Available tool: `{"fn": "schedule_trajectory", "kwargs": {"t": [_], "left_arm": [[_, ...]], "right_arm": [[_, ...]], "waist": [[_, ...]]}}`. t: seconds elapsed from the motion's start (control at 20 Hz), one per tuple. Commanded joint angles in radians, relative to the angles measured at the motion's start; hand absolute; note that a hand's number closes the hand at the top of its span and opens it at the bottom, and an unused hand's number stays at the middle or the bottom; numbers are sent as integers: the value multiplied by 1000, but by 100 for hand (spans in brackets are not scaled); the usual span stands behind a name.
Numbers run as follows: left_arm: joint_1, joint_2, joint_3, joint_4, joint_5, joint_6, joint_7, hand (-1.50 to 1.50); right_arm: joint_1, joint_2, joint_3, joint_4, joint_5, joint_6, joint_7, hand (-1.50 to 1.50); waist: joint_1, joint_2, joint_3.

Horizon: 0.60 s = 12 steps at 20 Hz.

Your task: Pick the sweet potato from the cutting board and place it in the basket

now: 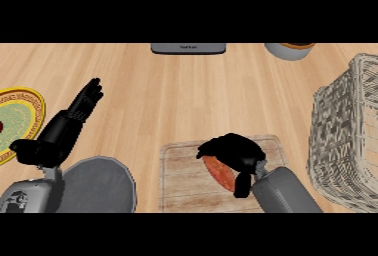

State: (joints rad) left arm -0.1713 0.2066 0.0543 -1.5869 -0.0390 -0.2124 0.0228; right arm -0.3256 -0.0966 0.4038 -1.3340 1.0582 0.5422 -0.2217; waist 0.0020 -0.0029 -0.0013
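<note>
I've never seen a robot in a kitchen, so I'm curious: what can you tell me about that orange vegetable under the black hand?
The sweet potato is reddish-orange, smooth-skinned and elongated. It sits slantwise over the pale wooden cutting board. Whether it still rests on the board cannot be told. The right hand curls over it from above and hides its upper part, with the thumb at its lower end. Only its left flank shows.
</note>
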Motion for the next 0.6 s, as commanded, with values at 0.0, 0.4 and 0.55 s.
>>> {"fn": "schedule_trajectory", "kwargs": {"t": [0.0,0.4,0.55], "left_arm": [[-1,0,-2,-51,2,-8,40,0],[39,-27,-18,-73,-32,3,18,0],[28,-11,15,-7,-16,0,-8,0]], "right_arm": [[68,-21,75,6,62,-33,-32,150],[-5,-81,43,65,108,-129,-194,150],[216,-41,-24,-126,146,-154,142,150]], "waist": [[0,2,1],[5,2,2],[-40,-9,0]]}}
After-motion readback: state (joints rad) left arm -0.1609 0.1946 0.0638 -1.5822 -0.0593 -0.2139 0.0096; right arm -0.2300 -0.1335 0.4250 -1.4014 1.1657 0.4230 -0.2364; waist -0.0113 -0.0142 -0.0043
